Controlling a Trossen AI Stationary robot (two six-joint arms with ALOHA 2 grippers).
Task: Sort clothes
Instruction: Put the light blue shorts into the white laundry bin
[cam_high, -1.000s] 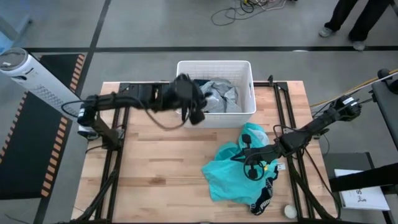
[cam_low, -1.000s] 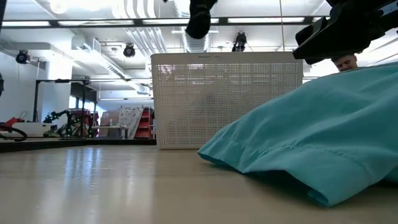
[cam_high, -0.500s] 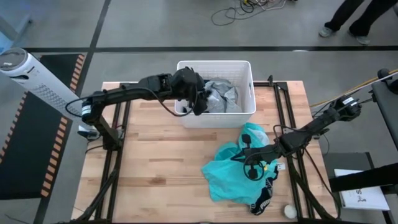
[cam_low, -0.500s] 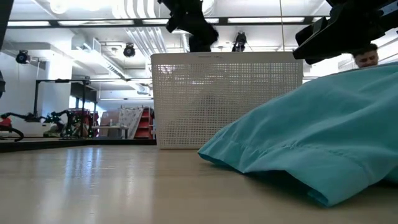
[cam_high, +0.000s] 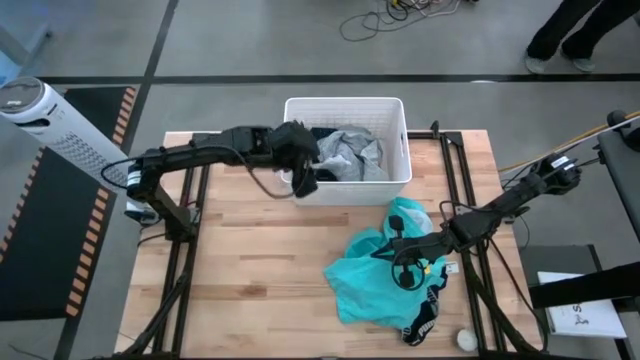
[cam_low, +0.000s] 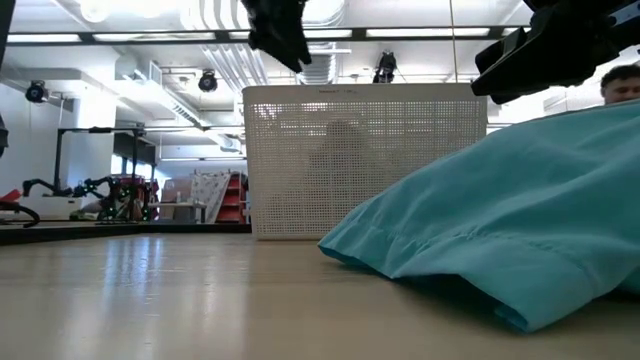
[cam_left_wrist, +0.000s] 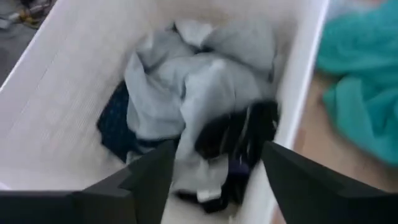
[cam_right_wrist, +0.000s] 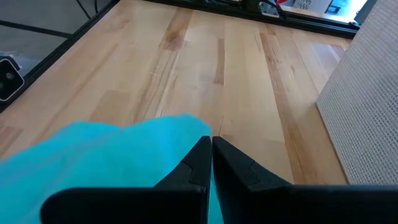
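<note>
A basket stands at the table's far edge with a heap of shirts and socks inside; a garment lies before it, rightward

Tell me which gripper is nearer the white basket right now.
Left. The left gripper hovers open over the white basket, at its left front corner. The right gripper sits shut over the teal garment, well in front of the basket.

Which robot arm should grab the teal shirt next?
Probably the right. The right gripper sits shut over the teal shirt; the left gripper hangs open over the basket.
</note>
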